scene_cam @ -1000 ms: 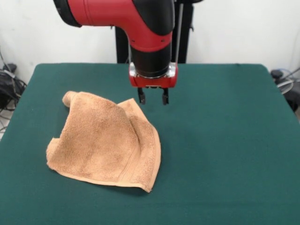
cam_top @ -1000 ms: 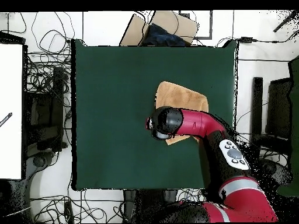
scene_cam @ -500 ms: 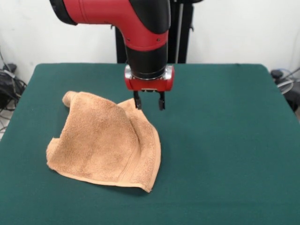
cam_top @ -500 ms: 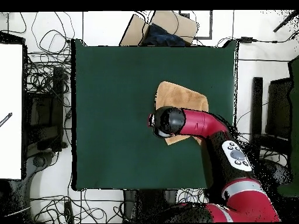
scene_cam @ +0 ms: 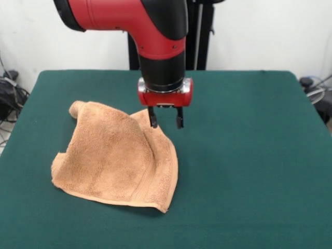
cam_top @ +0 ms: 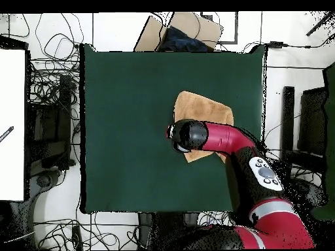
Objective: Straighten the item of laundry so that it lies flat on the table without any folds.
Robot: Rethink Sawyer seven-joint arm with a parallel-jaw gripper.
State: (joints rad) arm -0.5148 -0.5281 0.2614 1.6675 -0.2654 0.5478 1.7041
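The gripper [scene_cam: 165, 120] hangs with its two dark fingers [scene_cam: 153, 118] pointing straight down and spread apart, a clear gap of green showing between them, and nothing is held in that gap. In the front view the finger on the picture's left overlaps the raised back corner of the towel [scene_cam: 116, 155], at or just above the cloth; whether it actually touches the terry cannot be told. The other finger stands over bare felt just beside the towel's edge. Above the fingers sits a red gripper body with a silver ring, and above that the black wrist and the thick red arm [scene_cam: 129, 21], which comes down from the top of the picture. In the overhead view the arm [cam_top: 222, 140] reaches across from the base and its black end hides the gripper, covering the towel's edge nearest the table's middle. The towel is orange-tan and lies crumpled rather than flat: a ridge runs down through its middle, one far corner is rolled up into a small bump, and the near corner lifts slightly off the felt. A woven stripe band runs along its right-hand edge in the front view. It rests on the table [scene_cam: 249, 171], on the left half in the front view, with wide green felt bare to the right and in front. From above, the towel [cam_top: 206, 108] sits toward the right side of the table [cam_top: 124, 131].
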